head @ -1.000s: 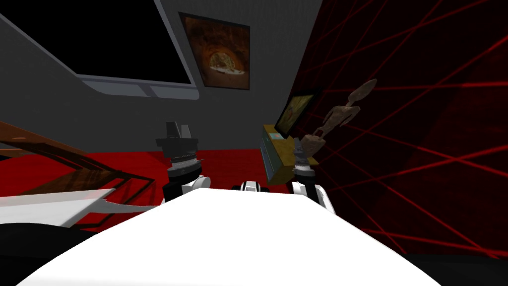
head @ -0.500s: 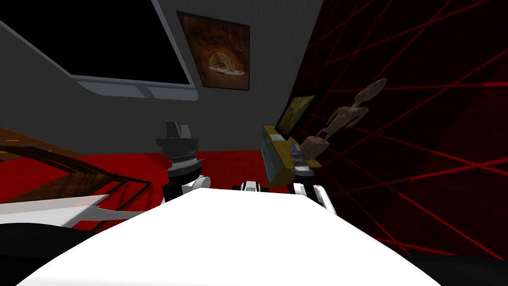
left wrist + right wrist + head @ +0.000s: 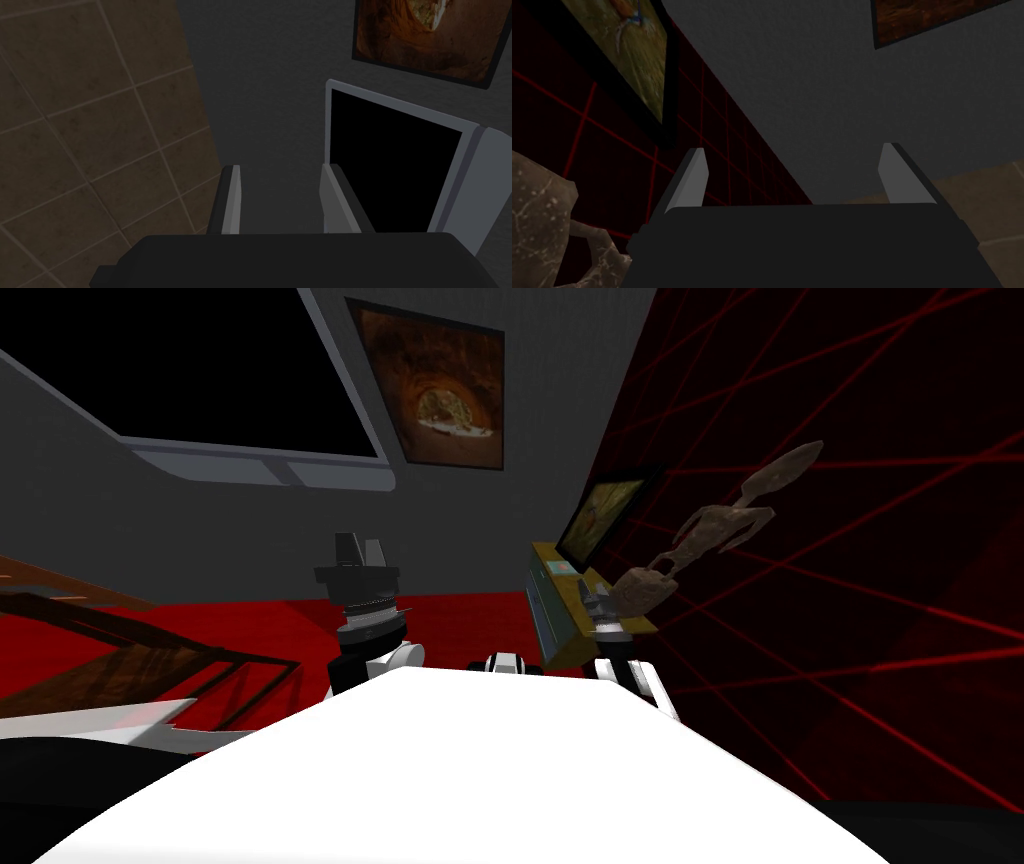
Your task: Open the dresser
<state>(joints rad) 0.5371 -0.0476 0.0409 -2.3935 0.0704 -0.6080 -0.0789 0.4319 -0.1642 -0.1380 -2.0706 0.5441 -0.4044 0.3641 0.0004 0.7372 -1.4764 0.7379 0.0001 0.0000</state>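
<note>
The dresser is a low yellow-topped unit with a grey-blue front, standing against the dark red-lined wall ahead on my right. A brownish stone-like statue and a leaning framed picture stand on its top. My right forearm is at the dresser's near end. The right gripper is open and empty, beside the statue and below the picture. My left arm is raised ahead of my chest, away from the dresser. Its gripper is open with a narrower gap and holds nothing.
A red floor runs between me and the grey back wall, which bears a black window and a framed picture. Brown railed furniture and a white slab lie at my left.
My whole view has crept forward: the dresser and statue have spread a little right and larger, the window and left furniture have slid left. My left arm keeps its pose; the right has moved a little.
</note>
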